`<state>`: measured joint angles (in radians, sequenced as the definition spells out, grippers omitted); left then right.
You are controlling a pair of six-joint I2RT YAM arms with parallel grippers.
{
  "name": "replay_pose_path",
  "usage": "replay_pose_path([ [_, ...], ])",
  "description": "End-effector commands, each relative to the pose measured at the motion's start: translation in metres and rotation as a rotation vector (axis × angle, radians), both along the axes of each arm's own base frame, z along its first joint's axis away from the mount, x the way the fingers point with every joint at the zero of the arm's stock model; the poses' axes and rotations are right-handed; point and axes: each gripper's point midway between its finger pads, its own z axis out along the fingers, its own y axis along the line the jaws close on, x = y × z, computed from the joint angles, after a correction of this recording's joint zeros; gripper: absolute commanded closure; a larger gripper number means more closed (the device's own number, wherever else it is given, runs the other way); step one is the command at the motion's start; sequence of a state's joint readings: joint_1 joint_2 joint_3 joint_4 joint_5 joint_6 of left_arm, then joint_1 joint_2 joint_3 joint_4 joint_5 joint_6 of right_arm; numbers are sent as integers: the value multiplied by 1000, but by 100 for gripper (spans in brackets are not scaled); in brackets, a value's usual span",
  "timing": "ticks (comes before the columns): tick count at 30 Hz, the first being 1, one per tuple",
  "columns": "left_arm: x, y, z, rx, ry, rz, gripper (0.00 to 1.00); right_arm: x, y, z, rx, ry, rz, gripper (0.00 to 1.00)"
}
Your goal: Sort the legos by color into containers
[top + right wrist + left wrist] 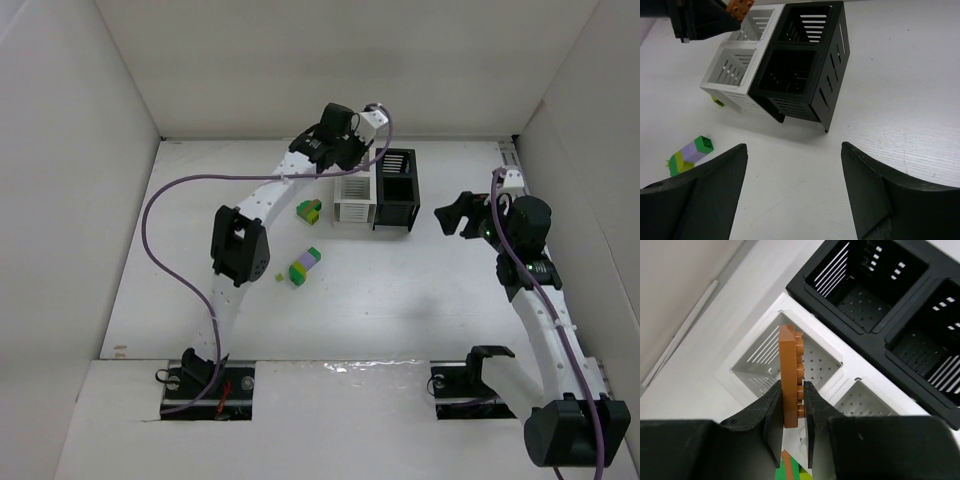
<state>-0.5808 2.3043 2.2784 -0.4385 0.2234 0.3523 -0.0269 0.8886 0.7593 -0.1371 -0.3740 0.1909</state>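
My left gripper is shut on an orange-brown lego and holds it upright above the far white container. In the top view the left gripper hovers over the back of the container block. The block has two white containers and two black containers. A green and yellow-green lego lies just left of the white containers. A green, lavender and yellow-green stack lies nearer, and it also shows in the right wrist view. My right gripper is open and empty, right of the black containers.
A tiny yellow-green piece lies left of the stack. White walls enclose the table on three sides. The left arm's purple cable loops over the left of the table. The containers I can see into look empty.
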Motion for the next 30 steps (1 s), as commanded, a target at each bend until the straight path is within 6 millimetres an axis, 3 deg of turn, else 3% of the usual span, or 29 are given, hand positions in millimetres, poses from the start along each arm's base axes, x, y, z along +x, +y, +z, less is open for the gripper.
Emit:
replay_pose_path([
  [1,16,3,26,-3,-103,24,97,2,-2,22,-18,-62,5,20],
  [4,18,2,18,10,-103,17,88,3,-2,26,-19,-71,5,20],
  [5,18,3,23,12,-117,12,82,2,-5,24,-19,-62,-4,20],
  [8,19,-1,28,-15,-135,9,48,1,-4,20,-24,-56,7,16],
  [10,20,-2,33,-45,-138,24,44,1,-2,20,-22,-56,16,16],
  [13,19,-1,77,-142,-187,33,42,-1,-3,18,-30,-58,18,15],
  [14,12,1,103,-187,-208,45,42,-2,-3,20,-42,-71,21,13],
  [15,12,1,103,-188,-208,45,42,-3,-1,20,-49,-75,35,13],
  [16,4,8,135,-223,-248,57,42,-3,-2,16,-59,-71,38,13],
  [18,-12,20,157,-250,-250,88,42,-6,10,16,-92,-88,97,13],
  [19,-32,33,171,-264,-247,93,42,-8,15,12,-148,-101,140,12],
  [21,-53,59,163,-228,-201,172,47,-17,34,14,-215,-126,244,11],
  [22,-66,72,124,-200,-105,235,47,-16,40,8,-305,-148,316,9],
  [23,-81,102,147,-221,-146,328,47,-21,47,2,-343,-145,383,8],
  [24,-90,114,144,-230,-143,373,47,-29,64,2,-365,-187,495,6],
  [25,-97,136,111,-195,-95,438,47,-29,71,1,-419,-240,561,6],
  [26,-111,157,135,-255,-141,487,45,-32,79,-3,-432,-264,616,5],
  [27,-109,182,139,-301,-144,553,40,-31,88,-1,-449,-307,660,4],
  [30,-121,229,144,-330,-138,610,6,-35,128,-25,-553,-362,868,1],
])
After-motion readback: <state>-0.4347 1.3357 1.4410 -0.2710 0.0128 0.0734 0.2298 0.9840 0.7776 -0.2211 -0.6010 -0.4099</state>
